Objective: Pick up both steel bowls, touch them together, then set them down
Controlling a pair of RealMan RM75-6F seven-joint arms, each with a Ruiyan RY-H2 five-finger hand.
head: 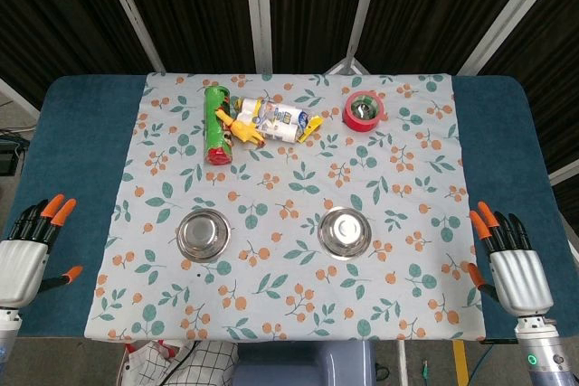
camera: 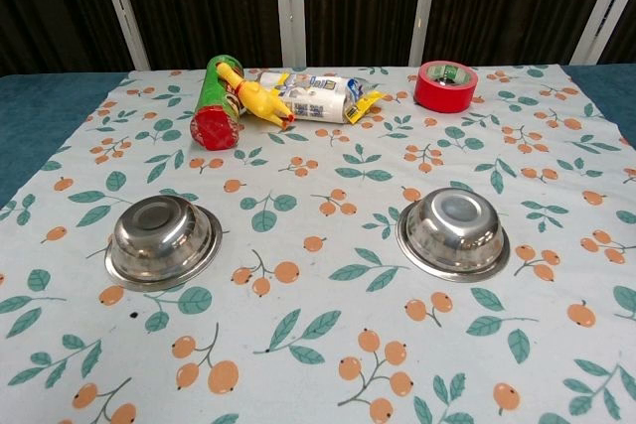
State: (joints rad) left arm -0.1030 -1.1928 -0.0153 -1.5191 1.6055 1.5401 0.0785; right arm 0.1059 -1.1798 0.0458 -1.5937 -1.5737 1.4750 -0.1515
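Two steel bowls sit apart, seemingly upside down, on the near cloth: left bowl (head: pixel 202 233), right bowl (head: pixel 346 232). Both hands wait outside the cloth, left hand (head: pixel 27 255) and right hand (head: pixel 512 268), fingers apart, empty. The bowls look light, rigid and slippery; the flared rims seem the best hold.

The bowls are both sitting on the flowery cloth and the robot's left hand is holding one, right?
Not quite. Both bowls sit on the cloth, but the left hand holds nothing; it waits open at the table's edge, as the head view shows.
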